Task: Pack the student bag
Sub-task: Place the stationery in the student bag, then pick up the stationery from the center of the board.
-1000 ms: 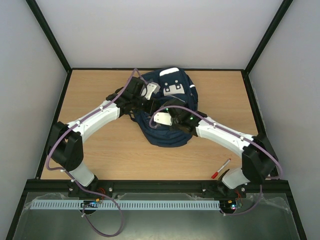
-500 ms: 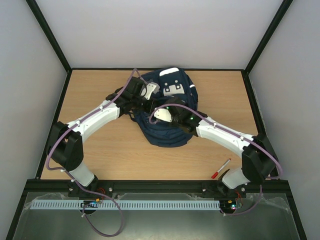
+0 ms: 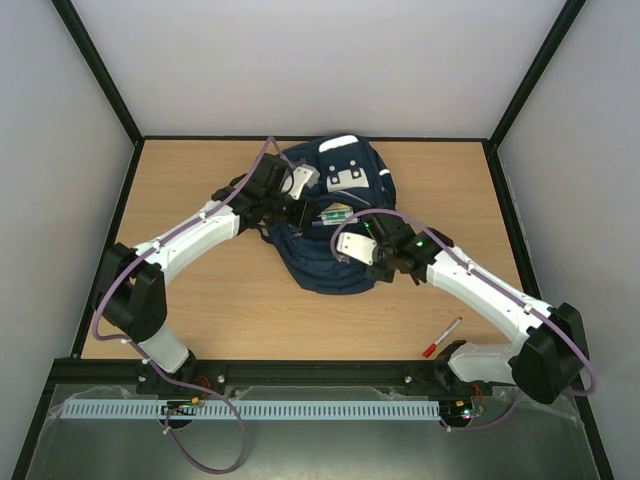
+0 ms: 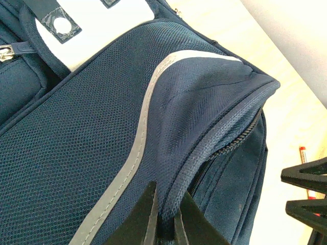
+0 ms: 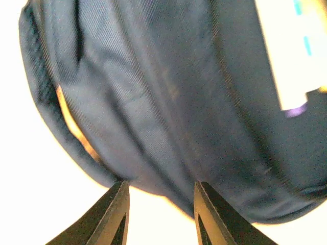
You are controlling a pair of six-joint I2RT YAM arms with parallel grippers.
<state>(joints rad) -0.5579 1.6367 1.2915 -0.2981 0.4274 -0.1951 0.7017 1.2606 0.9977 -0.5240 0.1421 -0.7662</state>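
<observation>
The navy student bag (image 3: 340,262) lies in the middle of the table, its grey-white patch (image 3: 347,178) at the far end. My left gripper (image 3: 303,202) is shut on the bag's zipper edge (image 4: 204,153), pinching the piping between its fingertips (image 4: 166,220). My right gripper (image 3: 348,244) is open and empty, just off the bag's near right side; the bag's blue fabric (image 5: 168,102) fills its view beyond the gripper (image 5: 161,186). A green and white flat item (image 3: 335,213) shows in the bag's opening and in the right wrist view (image 5: 291,46).
A red and white pen (image 3: 441,338) lies on the wooden table (image 3: 200,300) at the near right, also seen in the left wrist view (image 4: 302,153). Black frame edges border the table on all sides.
My right arm has pulled back to the right and toward the near edge, away from the bag's opening. The green and white item now shows there. The left arm has not moved.
</observation>
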